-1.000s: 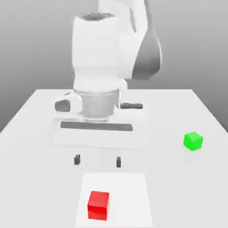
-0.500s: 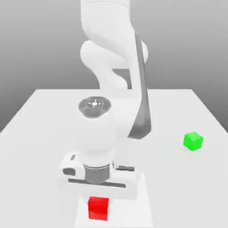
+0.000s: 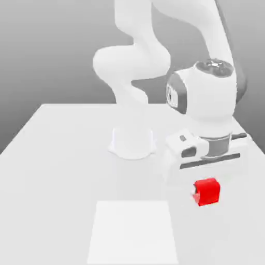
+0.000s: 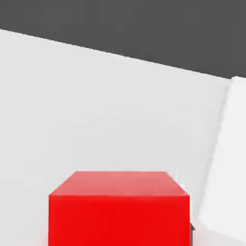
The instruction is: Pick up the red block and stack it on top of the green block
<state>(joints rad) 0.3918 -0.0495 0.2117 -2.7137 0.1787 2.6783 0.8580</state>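
Claw (image 3: pixel 206 192) is closed on the red block (image 3: pixel 208 192), gripping it right under the hand, above the bench (image 3: pixel 46 207) and off toward the exterior view's right from the pale square (image 3: pixel 132 233). Relation that matters: held block vs green block, its stacking target. Can't give that offset from these views; the arm (image 3: pixel 209 93) and hand might be covering the target, my guess. Block's edges look squared up with the claw, no clear long axis, reads as a cube. Next move likely needs red centered over green before any lowering; off-center release could tip it.
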